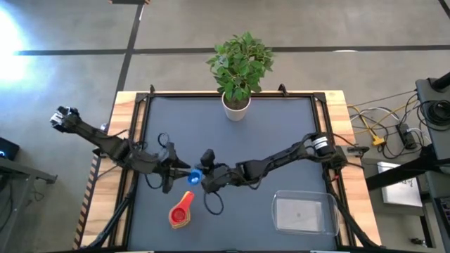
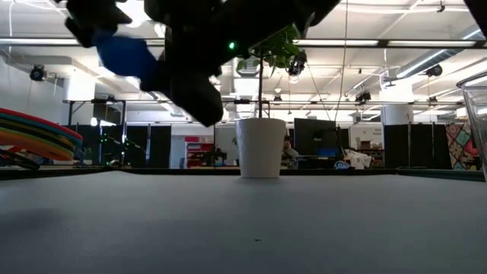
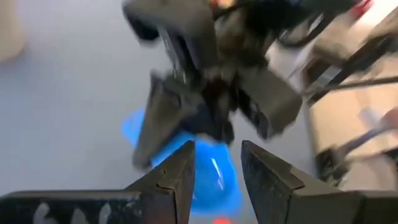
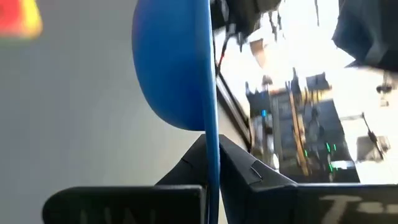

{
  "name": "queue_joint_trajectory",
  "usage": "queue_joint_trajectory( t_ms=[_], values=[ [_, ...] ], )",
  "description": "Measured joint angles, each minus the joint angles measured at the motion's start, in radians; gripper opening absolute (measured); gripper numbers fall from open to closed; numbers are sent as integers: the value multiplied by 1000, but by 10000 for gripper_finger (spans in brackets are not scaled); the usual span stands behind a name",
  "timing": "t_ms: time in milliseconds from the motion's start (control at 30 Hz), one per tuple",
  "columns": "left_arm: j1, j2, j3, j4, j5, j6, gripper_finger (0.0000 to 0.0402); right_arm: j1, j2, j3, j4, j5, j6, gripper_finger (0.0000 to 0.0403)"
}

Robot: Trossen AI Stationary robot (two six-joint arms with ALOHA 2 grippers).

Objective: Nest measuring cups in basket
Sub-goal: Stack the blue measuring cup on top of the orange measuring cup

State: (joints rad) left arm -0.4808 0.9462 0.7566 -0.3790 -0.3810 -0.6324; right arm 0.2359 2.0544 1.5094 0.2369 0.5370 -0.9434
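Measuring cups come first in the high view: a blue cup (image 1: 195, 176) hangs above the middle of the surface (image 1: 232, 133) between both arms, with a nested red-and-yellow stack (image 1: 182, 211) lying at about seven o'clock from it. The basket (image 1: 304, 213) sits well apart at roughly four o'clock, seemingly empty, so I judge the blue cup is held up for carrying across. The right gripper (image 1: 206, 179) reaches in from the right; the left gripper (image 1: 176, 172) is just beside the cup.

Low view: the blue cup (image 2: 125, 53) is off the surface, ahead of a white plant pot (image 2: 260, 148).

Left wrist view: the left jaws (image 3: 217, 180) stand apart, released, and the blue cup (image 3: 211, 180) shows beyond them.

Right wrist view: the right jaws (image 4: 211, 165) are clenched on the cup's thin flat handle (image 4: 212, 155), bowl outward, probably for a stable grip.
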Motion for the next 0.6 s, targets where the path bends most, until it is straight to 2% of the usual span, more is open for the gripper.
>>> queue_joint_trajectory(
  t_ms=[100, 167, 367, 600],
  values=[
    [-19, 76, 107, -218, -1, -68, 112, -12, 27, 33, -52, 35, 10, 9],
    [-36, 133, 162, -298, 0, -85, 112, -16, 36, 45, -81, 40, 25, 9],
    [-96, 301, 299, -394, 5, -77, 112, -19, 33, 51, -109, 40, 60, 9],
    [-106, 461, 382, -502, -4, -95, 112, -19, 24, 55, -108, 35, 61, 9]
  ],
)
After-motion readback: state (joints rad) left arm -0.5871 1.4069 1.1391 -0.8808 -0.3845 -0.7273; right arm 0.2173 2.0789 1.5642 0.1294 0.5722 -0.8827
